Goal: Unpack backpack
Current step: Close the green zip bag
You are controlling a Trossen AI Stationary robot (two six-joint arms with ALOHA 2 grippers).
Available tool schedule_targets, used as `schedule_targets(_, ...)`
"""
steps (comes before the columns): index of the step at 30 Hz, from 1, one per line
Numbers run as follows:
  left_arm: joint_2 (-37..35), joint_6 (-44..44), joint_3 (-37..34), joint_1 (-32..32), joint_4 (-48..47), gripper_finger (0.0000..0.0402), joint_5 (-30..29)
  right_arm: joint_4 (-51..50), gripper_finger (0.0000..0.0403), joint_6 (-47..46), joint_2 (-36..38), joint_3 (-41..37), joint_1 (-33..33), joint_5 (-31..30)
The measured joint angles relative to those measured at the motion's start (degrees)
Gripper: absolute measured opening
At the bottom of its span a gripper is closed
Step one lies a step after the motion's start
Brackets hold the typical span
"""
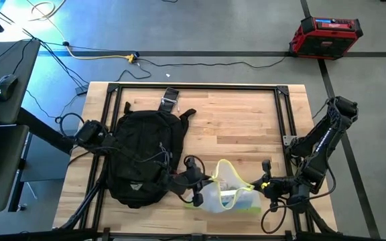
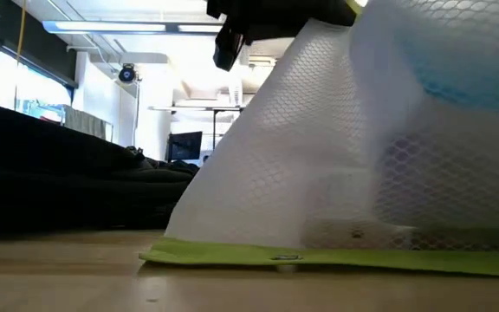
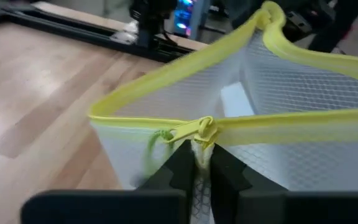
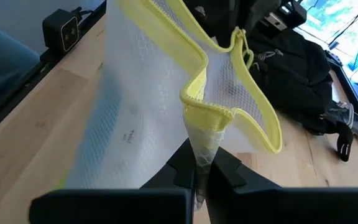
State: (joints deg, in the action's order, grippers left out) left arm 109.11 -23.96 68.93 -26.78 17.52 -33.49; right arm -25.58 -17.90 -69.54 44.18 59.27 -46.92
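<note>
High view: left fingers (image 1: 200, 189) and right fingers (image 1: 265, 185) each pinch shut on the mesh pouch (image 1: 230, 194) beside the backpack (image 1: 139, 157) on the desk (image 1: 246, 114).

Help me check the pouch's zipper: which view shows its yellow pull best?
The left wrist view: the zipper pull sits close, just above the left pincer. The right wrist view shows it small and far off, the high view only the pouch's trim, the low view only mesh.
</note>
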Motion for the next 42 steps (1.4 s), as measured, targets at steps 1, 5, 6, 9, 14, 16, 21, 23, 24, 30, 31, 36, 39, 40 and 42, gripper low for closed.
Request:
schedule_targets(1,0.0,0.5,0.0,-0.5,0.0,0.0010,-2.0,0.0,0.0000,0.4,0.0,0.0,0.0,0.0)
schedule_targets(5,-0.3,7.2,2.5,-3.8,-0.6,0.0003,-9.3,-2.1,0.0000,2.9,0.0,0.0,0.5,-0.7)
schedule_targets(6,-0.4,8.9,3.5,-4.9,-0.3,0.0003,-10.7,-2.9,0.0000,3.0,0.0,0.0,0.6,-1.6)
schedule_targets(9,-0.6,14.5,6.7,-8.3,-1.0,0.0002,-14.9,-4.5,0.0000,3.1,0.0,0.0,0.3,-4.0)
schedule_targets(14,-0.6,21.4,9.4,-13.1,-3.4,0.0001,-24.4,-13.1,0.0010,2.8,-0.1,5.0,-0.2,-2.8)
schedule_targets(16,-0.6,23.0,9.7,-14.4,-3.1,0.0001,-26.8,-19.4,0.0030,1.1,-0.1,9.0,-0.4,-2.5)
schedule_targets(21,-0.6,25.9,9.7,-15.7,-3.1,0.0000,-28.8,-26.9,0.0105,1.1,-0.1,17.9,-0.4,-1.5)
schedule_targets(23,-0.6,27.1,9.7,-15.8,-3.1,0.0000,-29.3,-26.9,0.0135,3.1,-0.1,19.6,-0.4,-0.1)
schedule_targets(24,-0.6,27.6,9.7,-16.0,-3.3,0.0000,-29.8,-26.8,0.0149,4.0,0.0,20.1,-0.4,0.6)
schedule_targets(30,-0.6,30.5,9.7,-16.9,-3.1,0.0000,-31.1,-19.4,0.0196,13.3,-2.1,20.3,-0.8,2.9)
schedule_targets(31,-0.6,31.0,9.7,-16.9,-3.2,0.0000,-30.5,-16.3,0.0198,16.8,-3.0,20.3,-1.3,4.1)
schedule_targets(36,-0.6,33.1,9.7,-16.8,-3.1,0.0000,-26.7,0.3,0.0195,36.2,-8.7,20.3,-6.2,11.3)
schedule_targets(39,-0.6,35.1,9.7,-16.8,-3.2,0.0000,-24.5,8.1,0.0187,45.5,-11.9,20.3,-10.9,17.5)
schedule_targets(40,-0.6,35.8,9.7,-16.8,-3.2,0.0000,-23.7,10.4,0.0183,48.6,-12.8,20.3,-12.2,19.7)
schedule_targets(42,-0.4,37.1,9.7,-16.8,-3.0,0.0000,-22.0,13.7,0.0177,54.5,-14.2,20.4,-14.7,22.3)
